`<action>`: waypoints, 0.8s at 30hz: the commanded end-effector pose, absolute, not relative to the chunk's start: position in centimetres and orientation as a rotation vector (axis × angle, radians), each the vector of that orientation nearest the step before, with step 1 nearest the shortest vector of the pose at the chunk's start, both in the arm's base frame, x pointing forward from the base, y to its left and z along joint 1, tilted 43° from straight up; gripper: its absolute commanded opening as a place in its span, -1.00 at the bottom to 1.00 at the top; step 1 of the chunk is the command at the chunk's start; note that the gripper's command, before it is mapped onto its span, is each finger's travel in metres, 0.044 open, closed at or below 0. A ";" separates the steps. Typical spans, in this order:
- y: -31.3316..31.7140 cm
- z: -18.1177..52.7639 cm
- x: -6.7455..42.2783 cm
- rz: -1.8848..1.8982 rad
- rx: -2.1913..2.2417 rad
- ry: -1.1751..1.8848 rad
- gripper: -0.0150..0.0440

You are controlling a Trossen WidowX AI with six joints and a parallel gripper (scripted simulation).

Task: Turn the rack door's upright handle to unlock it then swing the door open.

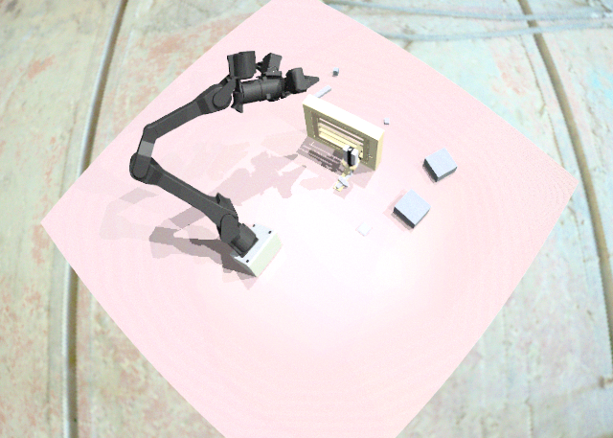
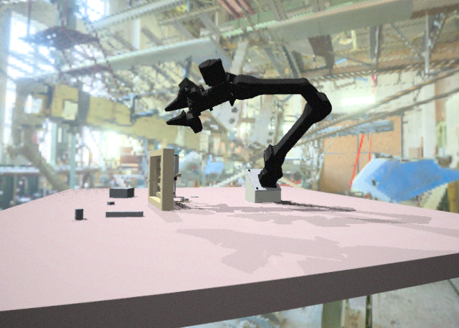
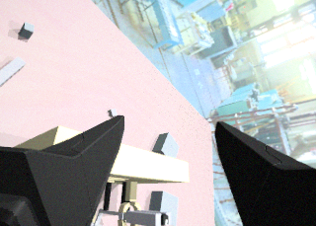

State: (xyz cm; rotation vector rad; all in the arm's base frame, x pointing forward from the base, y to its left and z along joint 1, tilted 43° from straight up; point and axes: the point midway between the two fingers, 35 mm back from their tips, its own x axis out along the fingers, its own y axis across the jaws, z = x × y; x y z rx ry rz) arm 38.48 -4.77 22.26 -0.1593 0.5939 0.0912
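The tan rack frame (image 1: pixel 378 150) (image 2: pixel 168 179) (image 3: pixel 153 164) stands upright on the table. Its slatted door (image 1: pixel 332 135) looks shut in the frame in the top view. The grey and black handle (image 1: pixel 349 156) (image 2: pixel 176 164) (image 3: pixel 143 217) stands upright on the door's front, near its right side in the top view. My gripper (image 1: pixel 317 80) (image 2: pixel 166 117) (image 3: pixel 170 124) is open and empty. It hangs well above the frame, touching nothing, fingers pointing out past it. The wrist view shows the frame's top between and below the fingers. The handle's lower part is hard to make out.
Two grey blocks (image 1: pixel 440 164) (image 1: pixel 412 208) lie right of the frame in the top view. A small cube (image 1: pixel 335 71) (image 2: pixel 79 214) (image 3: pixel 26 32), a flat bar (image 1: pixel 323 91) (image 2: pixel 124 214) (image 3: pixel 11 70) and a tiny block (image 1: pixel 386 121) (image 2: pixel 110 202) lie behind it. A yellow-grey piece (image 1: pixel 341 182) is in front.
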 end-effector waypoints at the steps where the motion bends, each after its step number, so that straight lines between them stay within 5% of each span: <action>1: -5.4 20.7 38.9 0.127 -0.162 0.677 0.50; 24: -8.9 12.9 39.1 0.345 -0.051 1.091 0.50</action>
